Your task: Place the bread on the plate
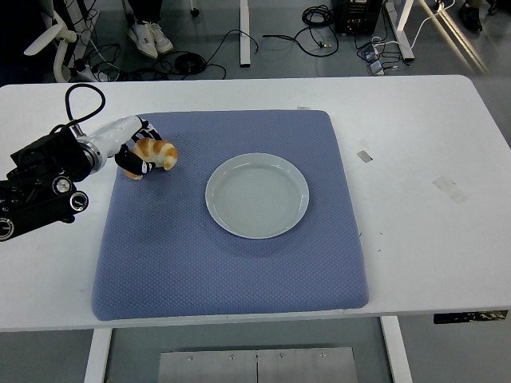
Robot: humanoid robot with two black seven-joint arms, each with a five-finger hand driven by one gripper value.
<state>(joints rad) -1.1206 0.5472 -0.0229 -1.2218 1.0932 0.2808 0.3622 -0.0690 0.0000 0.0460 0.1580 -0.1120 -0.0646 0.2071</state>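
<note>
A golden-brown piece of bread is held over the far left part of the blue mat. My left hand has its fingers curled around the bread and grasps it. The arm comes in from the left edge. A pale round plate sits empty in the middle of the mat, well to the right of the bread. The right arm is out of view.
The mat lies on a white table. Two small tape marks are on the table to the right of the mat. Cables, table legs and a person's shoes show on the floor beyond the far edge.
</note>
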